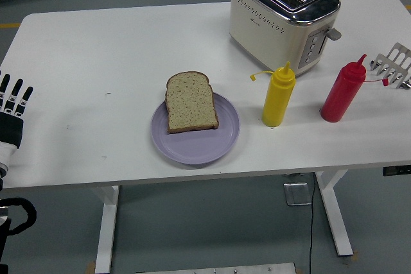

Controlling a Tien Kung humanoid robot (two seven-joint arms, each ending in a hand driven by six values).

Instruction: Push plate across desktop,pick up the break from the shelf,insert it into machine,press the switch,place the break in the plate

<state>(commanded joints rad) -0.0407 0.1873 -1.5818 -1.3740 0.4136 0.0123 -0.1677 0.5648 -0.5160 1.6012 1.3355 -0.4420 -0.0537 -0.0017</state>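
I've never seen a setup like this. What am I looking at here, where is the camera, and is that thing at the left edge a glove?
The picture comes from a camera on a humanoid robot's head, looking down over a white table. The black and white thing at the left edge is not a glove: it is the robot's left hand, five fingers spread, held above the table's edge and holding nothing. Its right hand is out of the picture. On the table a slice of bread lies on a purple plate. Behind stands a cream toaster, both slots empty. In front of it are a yellow squeeze bottle and a red squeeze bottle. At the right edge sits a metal wire rack.
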